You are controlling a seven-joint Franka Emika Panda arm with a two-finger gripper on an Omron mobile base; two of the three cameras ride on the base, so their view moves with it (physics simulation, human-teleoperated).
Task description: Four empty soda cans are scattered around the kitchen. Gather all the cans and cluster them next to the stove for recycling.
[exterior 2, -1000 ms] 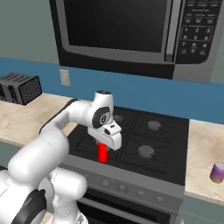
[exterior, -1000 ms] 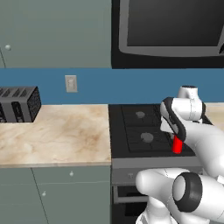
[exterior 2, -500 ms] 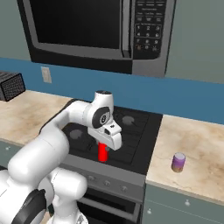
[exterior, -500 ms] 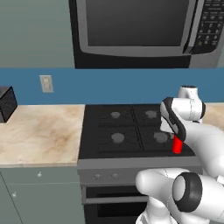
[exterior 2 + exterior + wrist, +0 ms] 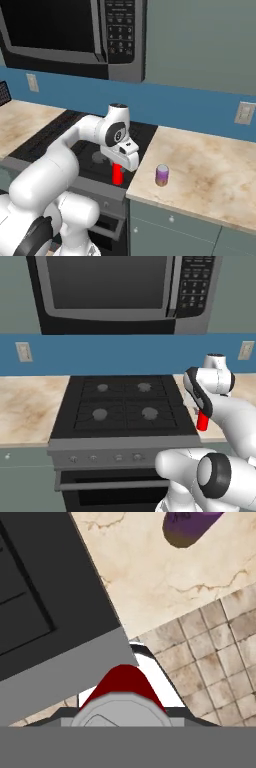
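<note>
The two-finger gripper (image 5: 120,167) grips a small red cylindrical soda can (image 5: 118,174) above the black four-burner stove (image 5: 122,406); lower it upright just beside the purple can (image 5: 162,175), without knocking it.

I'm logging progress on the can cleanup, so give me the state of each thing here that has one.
red can: upright, held off the counter.
gripper: shut on the red can.
purple can: upright on the counter beside the stove.
stove: burners bare, oven door closed.
microwave: door closed.

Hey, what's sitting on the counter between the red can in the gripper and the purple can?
Nothing: bare counter separates the red can from the purple can, seen from the right base view.
</note>
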